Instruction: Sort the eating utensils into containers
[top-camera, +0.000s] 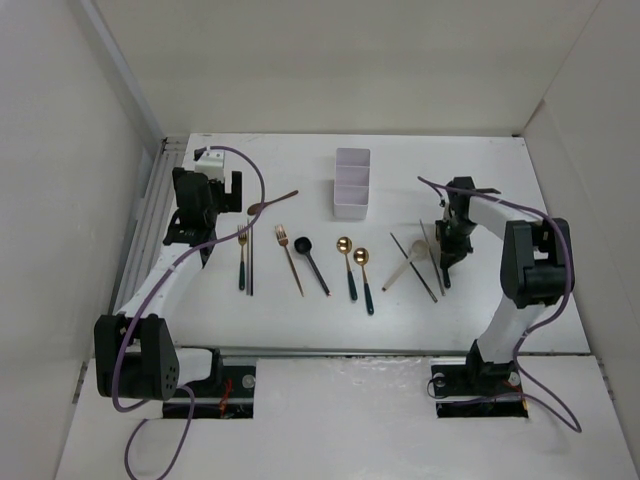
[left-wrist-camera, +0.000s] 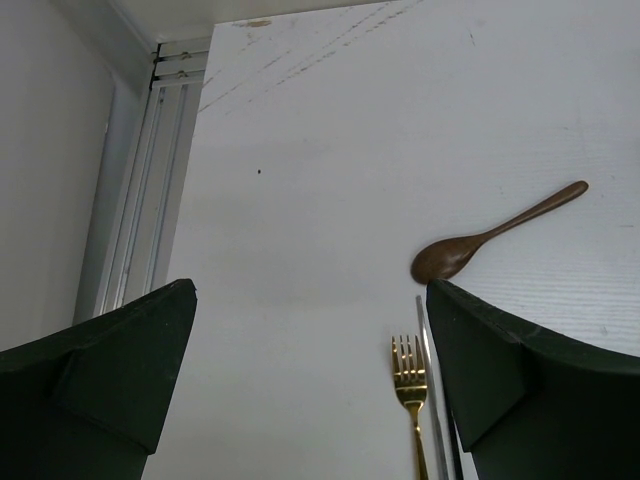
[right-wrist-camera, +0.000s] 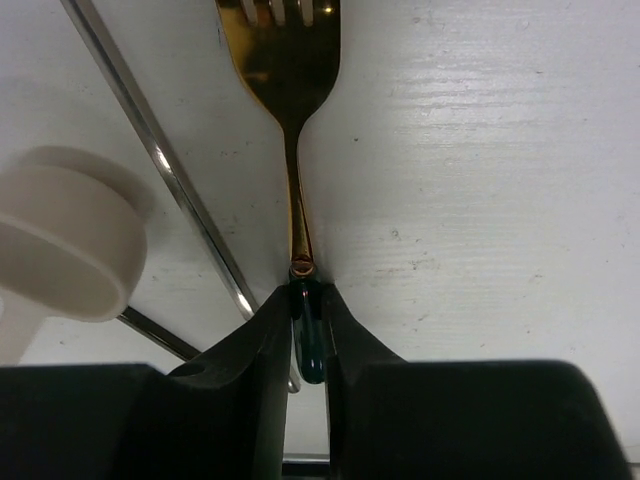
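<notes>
**Right gripper pinches fork handle, left gripper spread over table**

Right gripper (right-wrist-camera: 305, 297) is down at the table (top-camera: 490, 170), fingers (right-wrist-camera: 262, 350) nipped together on the dark green handle of a gold fork (right-wrist-camera: 290, 90). The tines point away from the wrist camera. Cannot tell if the fork is lifted or lying flat. Just left of it in the right wrist view are a shiny chopstick (right-wrist-camera: 160, 160) and the bowl of a white spoon (right-wrist-camera: 65, 245).

Left gripper (left-wrist-camera: 311, 290) is spread wide, holding nothing, above the table's left side. A second gold fork (left-wrist-camera: 408, 370) lies just inside its right finger, and a brown wooden spoon (left-wrist-camera: 480, 245) is a bit beyond.

The white three-compartment box (top-camera: 352, 210) sits mid-table at the far side, well apart from both grippers. In a row in front of it lie a copper fork (top-camera: 290, 258), a black spoon (top-camera: 312, 262) and two gold-bowled spoons (top-camera: 347, 262).
</notes>
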